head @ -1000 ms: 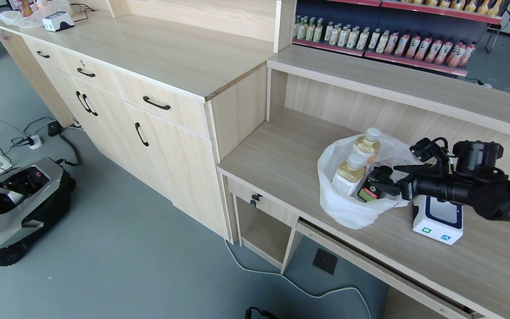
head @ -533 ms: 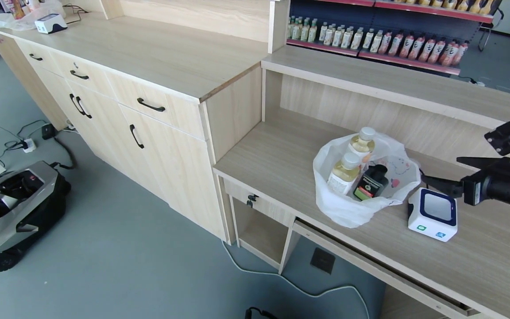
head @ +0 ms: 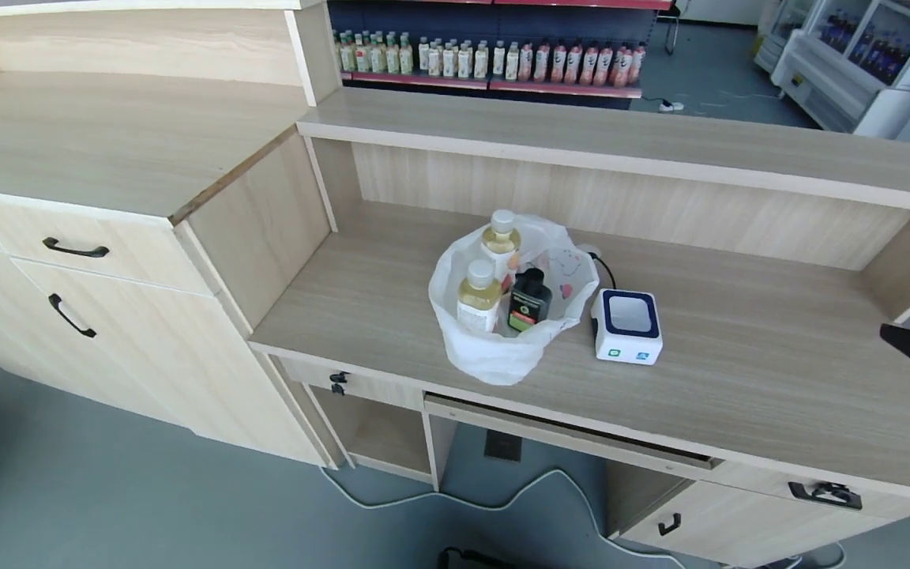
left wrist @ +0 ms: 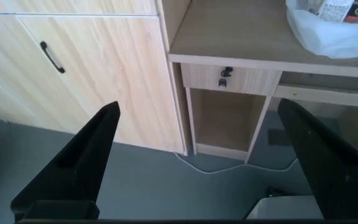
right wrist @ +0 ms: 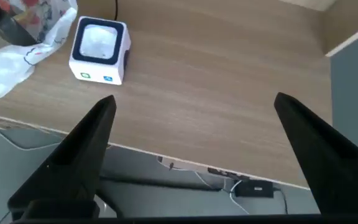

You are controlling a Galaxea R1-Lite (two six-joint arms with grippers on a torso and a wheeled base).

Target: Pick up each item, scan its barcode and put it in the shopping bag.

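We see a long, light wood-grain counter (head: 739,356) with a raised back ledge, joined on its left to a matching cabinet (head: 123,316) with black bar handles. On the counter sits a crinkled white plastic shopping bag (head: 494,359), its mouth open. It holds two pale-yellow drink bottles (head: 479,296) with white caps and a small dark flask-shaped bottle (head: 530,300), all upright. Just beside the bag stands a white cube scanner (head: 627,324) with a blue-framed glossy top. Our right gripper (right wrist: 194,98) hovers released at the far right end of the counter. Our left gripper (left wrist: 197,106), also spread wide, hangs above grey floor before the cabinet. Since a second ago the camera has swung, and the right gripper has pulled away from the bag.
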